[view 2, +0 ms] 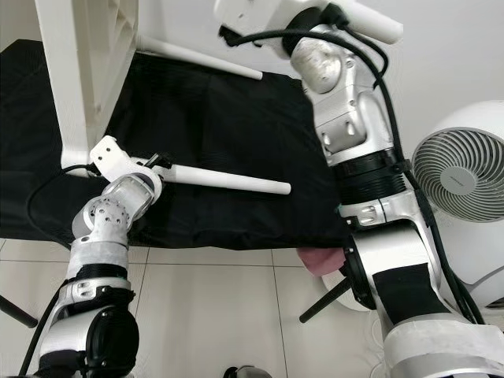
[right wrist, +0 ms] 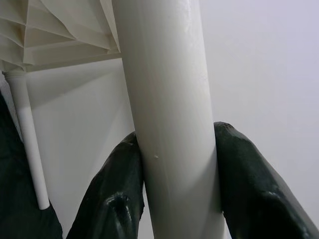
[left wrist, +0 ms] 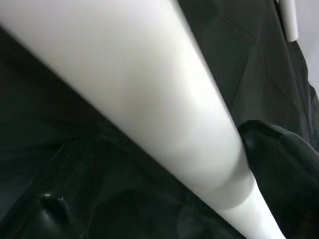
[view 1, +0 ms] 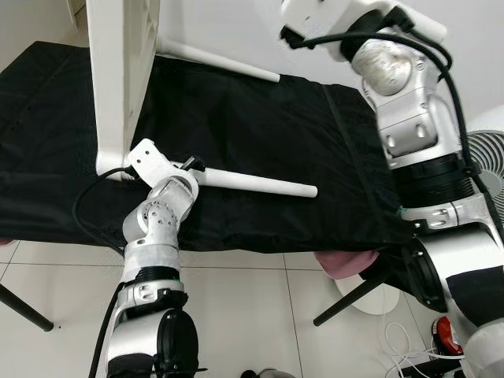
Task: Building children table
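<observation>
Left gripper [view 1: 191,166] is open around the thick end of a white table leg [view 1: 260,183], right where it meets the upended tabletop [view 1: 118,79]. The leg's long axis runs straight away from the fingers, out over the black cloth [view 1: 260,118]. Right gripper [right wrist: 174,199], up high and further off, grips an upper leg [right wrist: 169,99]. The left arm's nearer, so any screwing in is probably its job.
</observation>
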Robot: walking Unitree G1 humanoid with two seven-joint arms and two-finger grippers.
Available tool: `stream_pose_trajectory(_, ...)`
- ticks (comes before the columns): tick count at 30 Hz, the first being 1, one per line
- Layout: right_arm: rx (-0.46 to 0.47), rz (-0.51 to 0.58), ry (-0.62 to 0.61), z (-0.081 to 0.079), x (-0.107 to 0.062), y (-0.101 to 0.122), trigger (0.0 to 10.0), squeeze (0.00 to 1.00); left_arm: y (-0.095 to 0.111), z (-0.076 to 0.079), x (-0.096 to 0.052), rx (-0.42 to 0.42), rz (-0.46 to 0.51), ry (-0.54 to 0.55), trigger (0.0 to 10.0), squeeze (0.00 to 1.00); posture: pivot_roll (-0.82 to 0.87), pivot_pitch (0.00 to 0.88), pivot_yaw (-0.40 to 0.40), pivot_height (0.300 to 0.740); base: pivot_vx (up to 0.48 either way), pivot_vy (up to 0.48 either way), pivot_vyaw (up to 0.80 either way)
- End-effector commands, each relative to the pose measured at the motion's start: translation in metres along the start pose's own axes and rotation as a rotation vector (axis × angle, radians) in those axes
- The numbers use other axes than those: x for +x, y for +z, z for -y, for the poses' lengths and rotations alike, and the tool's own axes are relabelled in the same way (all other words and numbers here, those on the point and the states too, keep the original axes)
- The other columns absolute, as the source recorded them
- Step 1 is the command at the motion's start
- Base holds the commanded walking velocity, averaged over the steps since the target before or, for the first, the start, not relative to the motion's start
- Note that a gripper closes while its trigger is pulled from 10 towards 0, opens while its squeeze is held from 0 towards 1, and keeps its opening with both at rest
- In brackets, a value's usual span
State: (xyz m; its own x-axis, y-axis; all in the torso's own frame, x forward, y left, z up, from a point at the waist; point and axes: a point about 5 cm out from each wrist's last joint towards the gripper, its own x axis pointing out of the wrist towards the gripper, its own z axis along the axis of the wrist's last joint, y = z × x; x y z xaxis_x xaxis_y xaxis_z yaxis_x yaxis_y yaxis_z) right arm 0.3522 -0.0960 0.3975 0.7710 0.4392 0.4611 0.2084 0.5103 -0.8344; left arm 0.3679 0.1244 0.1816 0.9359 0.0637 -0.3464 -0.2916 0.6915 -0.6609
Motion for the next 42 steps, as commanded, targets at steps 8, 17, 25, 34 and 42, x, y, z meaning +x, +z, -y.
stream_pose_trajectory(8, 0.171, -0.05, -0.363, 0.061, -0.018, -0.013, 0.0, 0.0, -0.014, 0.034, 0.011, -0.094, -0.052, -0.082, 10.0, 0.0, -0.1, 0.0, -0.061, 0.74, 0.0, 0.0, 0.0)
stream_pose_trajectory(17, 0.176, -0.063, -0.365, 0.062, -0.019, -0.015, 0.0, 0.0, 0.001, 0.062, 0.017, -0.316, 0.001, -0.187, 0.0, 0.0, -0.11, 0.0, -0.052, 0.74, 0.0, 0.0, 0.0)
stream_pose_trajectory(25, 0.181, -0.073, -0.362, 0.062, -0.019, -0.016, 0.0, 0.0, 0.01, 0.061, 0.019, -0.278, 0.086, -0.196, 0.0, 0.0, -0.11, 0.0, -0.053, 0.74, 0.0, 0.0, 0.0)
stream_pose_trajectory(34, 0.196, -0.08, -0.345, 0.059, -0.02, -0.02, 0.0, 0.0, 0.05, 0.041, 0.018, -0.143, 0.329, -0.21, 0.0, 0.0, -0.11, 0.0, -0.062, 0.74, 0.0, 0.0, 0.0)
stream_pose_trajectory(42, 0.189, -0.072, -0.349, 0.058, -0.027, -0.019, 0.0, 0.0, 0.082, 0.038, 0.001, -0.051, 0.504, -0.268, 0.0, 0.0, -0.11, 0.0, -0.059, 0.74, 0.0, 0.0, 0.0)
